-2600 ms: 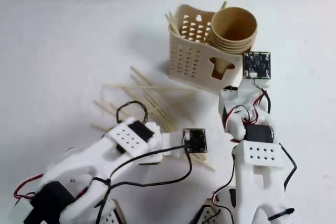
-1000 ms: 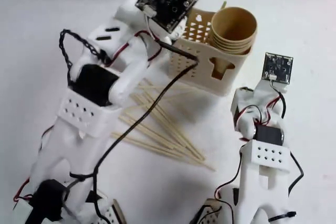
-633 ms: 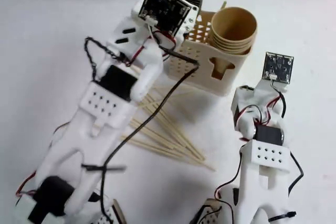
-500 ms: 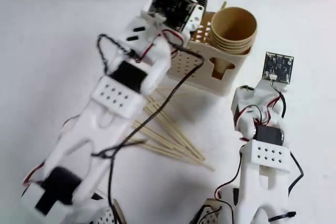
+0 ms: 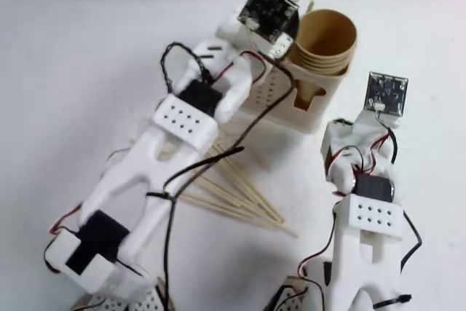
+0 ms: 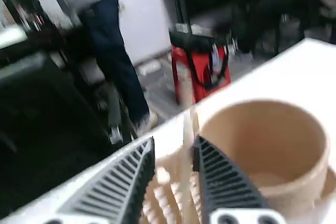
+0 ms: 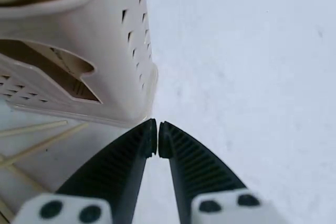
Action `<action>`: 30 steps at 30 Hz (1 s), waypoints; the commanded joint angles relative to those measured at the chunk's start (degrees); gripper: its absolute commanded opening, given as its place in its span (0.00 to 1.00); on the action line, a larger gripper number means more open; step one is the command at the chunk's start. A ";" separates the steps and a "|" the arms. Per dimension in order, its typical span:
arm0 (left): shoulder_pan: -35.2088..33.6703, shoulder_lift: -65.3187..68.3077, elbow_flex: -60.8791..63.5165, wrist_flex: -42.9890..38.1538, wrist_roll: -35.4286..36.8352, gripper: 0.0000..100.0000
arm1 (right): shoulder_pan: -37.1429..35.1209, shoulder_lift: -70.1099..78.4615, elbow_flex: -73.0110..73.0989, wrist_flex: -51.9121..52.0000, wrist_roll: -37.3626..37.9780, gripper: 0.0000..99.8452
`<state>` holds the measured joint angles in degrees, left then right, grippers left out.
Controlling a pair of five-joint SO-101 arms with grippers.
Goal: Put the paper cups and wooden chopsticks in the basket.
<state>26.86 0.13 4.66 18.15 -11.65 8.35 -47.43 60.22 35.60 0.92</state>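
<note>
The left arm (image 5: 186, 111) lies slantwise across the desk (image 5: 80, 56), over part of the loose chopsticks (image 5: 240, 196), its wrist above the left end of the basket (image 5: 320, 111). Stacked paper cups (image 5: 325, 40) fill the right end. Open desk lies far left and right of the basket.

White table (image 5: 73, 49); beyond it a red box (image 6: 207, 74), grey floor (image 6: 165, 95), pale wall (image 6: 144, 14).

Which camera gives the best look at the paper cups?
The high view: the stacked paper cups stand in the basket, nearly all visible. The left wrist view shows the top cup's mouth close up; the right wrist view catches a sliver of rim.
</note>
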 commanded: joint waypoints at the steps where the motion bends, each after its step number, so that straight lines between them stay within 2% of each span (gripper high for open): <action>1: 0.13 -0.66 -7.91 10.11 0.18 0.15 | 0.40 -1.63 -2.55 -1.10 -0.26 0.02; 6: 0.40 -2.68 -15.47 27.16 0.09 0.15 | 0.40 -1.63 -2.55 -1.10 -0.26 0.02; 9: 0.48 -7.16 -16.44 34.02 -0.44 0.15 | 0.40 -1.63 -2.55 -1.10 -0.26 0.02; 15: 0.75 -19.38 -11.78 43.78 -10.46 0.15 | 0.40 -1.63 -2.55 -1.10 -0.26 0.02; 25: 5.67 -36.00 10.99 51.60 -25.23 0.15 | 0.40 -1.63 -2.64 -1.10 -0.26 0.02; 30: 6.20 -38.11 22.86 52.40 -27.78 0.15 | 0.40 -1.63 -2.55 -1.10 -0.26 0.02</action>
<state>32.04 -35.30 20.66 70.20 -37.67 8.35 -47.43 60.22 35.60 0.92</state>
